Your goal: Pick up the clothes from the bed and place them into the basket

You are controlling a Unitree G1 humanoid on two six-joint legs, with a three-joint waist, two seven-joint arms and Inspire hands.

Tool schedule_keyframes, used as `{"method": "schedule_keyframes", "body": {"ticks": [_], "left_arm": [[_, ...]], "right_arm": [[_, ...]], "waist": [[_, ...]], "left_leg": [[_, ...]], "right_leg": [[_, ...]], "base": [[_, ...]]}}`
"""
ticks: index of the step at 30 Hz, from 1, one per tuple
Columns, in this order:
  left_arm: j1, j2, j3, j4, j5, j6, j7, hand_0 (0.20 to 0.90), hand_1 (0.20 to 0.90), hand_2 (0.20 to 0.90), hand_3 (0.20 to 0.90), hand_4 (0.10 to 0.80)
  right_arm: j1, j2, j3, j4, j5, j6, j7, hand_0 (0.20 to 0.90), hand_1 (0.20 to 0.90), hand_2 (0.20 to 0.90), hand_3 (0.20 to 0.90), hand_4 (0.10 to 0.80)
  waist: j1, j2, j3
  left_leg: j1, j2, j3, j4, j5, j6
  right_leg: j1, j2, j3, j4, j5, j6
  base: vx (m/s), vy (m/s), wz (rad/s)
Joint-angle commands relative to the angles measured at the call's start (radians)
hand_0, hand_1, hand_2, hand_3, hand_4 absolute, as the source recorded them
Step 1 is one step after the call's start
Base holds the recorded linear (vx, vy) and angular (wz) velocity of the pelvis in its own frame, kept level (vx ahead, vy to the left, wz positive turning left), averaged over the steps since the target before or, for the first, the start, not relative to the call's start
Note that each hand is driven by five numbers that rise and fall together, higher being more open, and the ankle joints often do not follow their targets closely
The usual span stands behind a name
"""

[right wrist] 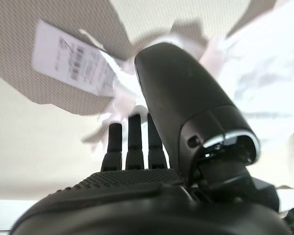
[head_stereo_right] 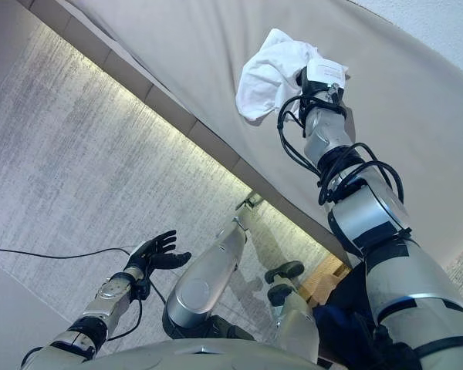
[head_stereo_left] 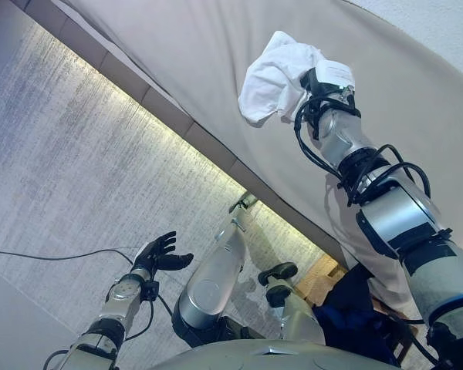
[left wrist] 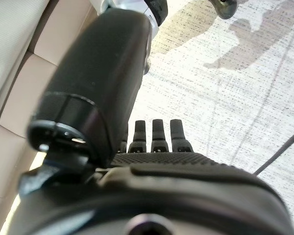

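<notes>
White crumpled cloth garment is seen in the upper middle of the left eye view, bunched on the beige fabric-covered bed that fills the upper part of the frame. The right hand is placed against the garment's right edge, reached up from the lower right on the silver-grey arm. In the right wrist view the dark fingers are pointed forward into the white folds, with the thumb raised beside them; the fingertips are buried in the cloth, so whether they are clamped on it or merely pressed into it cannot be told. A white paper tag with print is shown on the fabric just beside the garment.

The left hand is held low in the lower left of the frame, above the grey textured carpet floor, well apart from the bed. Its fingers are spread and straight, with nothing between them.

A dark blue fabric item is seen at the lower right of the frame, near a tan woven surface; what it is cannot be made out.
</notes>
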State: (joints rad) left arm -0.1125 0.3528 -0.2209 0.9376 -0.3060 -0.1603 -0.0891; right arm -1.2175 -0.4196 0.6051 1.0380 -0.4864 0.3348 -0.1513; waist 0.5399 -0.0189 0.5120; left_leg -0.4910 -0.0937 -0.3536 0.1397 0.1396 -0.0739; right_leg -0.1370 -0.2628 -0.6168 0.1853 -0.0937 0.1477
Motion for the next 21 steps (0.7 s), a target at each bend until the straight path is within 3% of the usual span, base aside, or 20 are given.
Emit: {"method": "schedule_keyframes", "body": {"ticks": [1,6,12,16,17,21], "left_arm": [[0.079,0.03,-0.044,-0.003,-0.006,-0.029,-0.001,0.9,0.9,0.9,0.9,0.8],[0.084,0.029,-0.021,0.009,0.004,-0.026,0.025,0.9,0.9,0.9,0.9,0.8],[0.111,0.051,0.021,0.039,0.077,-0.009,0.048,0.9,0.9,0.9,0.9,0.8],[0.132,0.078,0.021,0.063,0.196,0.015,0.05,0.9,0.9,0.9,0.9,0.8],[0.132,0.082,0.015,0.068,0.223,0.031,0.051,0.9,0.9,0.9,0.9,0.8],[0.114,0.074,0.0,0.095,0.263,0.065,0.061,0.9,0.9,0.9,0.9,0.8]], "right_arm": [[-0.091,-0.02,0.048,-0.073,0.099,-0.069,-0.094,0.3,0.3,0.3,0.2,0.1],[-0.063,-0.036,-0.018,-0.218,0.232,-0.121,-0.234,0.3,0.3,0.3,0.2,0.1],[0.042,-0.11,-0.135,-0.434,0.242,-0.178,-0.324,0.3,0.3,0.3,0.2,0.1],[0.172,-0.204,-0.243,-0.611,0.267,-0.165,-0.327,0.3,0.3,0.3,0.2,0.1],[0.216,-0.231,-0.277,-0.657,0.276,-0.169,-0.322,0.3,0.3,0.3,0.2,0.1],[0.316,-0.278,-0.335,-0.767,0.261,-0.177,-0.301,0.3,0.3,0.3,0.2,0.1]], "waist": [[0.028,0.044,0.008],[-0.001,0.017,-0.004],[-0.063,-0.052,-0.084],[-0.142,-0.097,-0.191],[-0.174,-0.101,-0.232],[-0.266,-0.098,-0.332]], "left_leg": [[0.118,0.035,0.114,-0.099,-0.055,0.084],[0.175,0.054,0.122,-0.129,-0.063,0.077],[0.265,0.076,0.153,-0.176,-0.084,0.071],[0.358,0.079,0.207,-0.2,-0.12,0.076],[0.377,0.074,0.23,-0.201,-0.111,0.086],[0.469,0.084,0.316,-0.21,-0.148,0.095]], "right_leg": [[-0.046,-0.007,0.022,0.206,-0.048,-0.073],[0.001,0.018,0.055,0.156,-0.027,-0.067],[0.087,0.064,0.125,0.053,0.013,-0.053],[0.152,0.098,0.19,-0.017,0.042,-0.037],[0.163,0.106,0.199,-0.044,0.071,-0.037],[0.2,0.123,0.248,-0.087,0.079,-0.028]], "base": [[0.0,0.0,0.0],[-0.001,-0.052,-0.05],[0.045,-0.081,-0.21],[0.096,-0.082,-0.42],[0.079,-0.034,-0.6],[0.078,-0.052,-0.64]]}}
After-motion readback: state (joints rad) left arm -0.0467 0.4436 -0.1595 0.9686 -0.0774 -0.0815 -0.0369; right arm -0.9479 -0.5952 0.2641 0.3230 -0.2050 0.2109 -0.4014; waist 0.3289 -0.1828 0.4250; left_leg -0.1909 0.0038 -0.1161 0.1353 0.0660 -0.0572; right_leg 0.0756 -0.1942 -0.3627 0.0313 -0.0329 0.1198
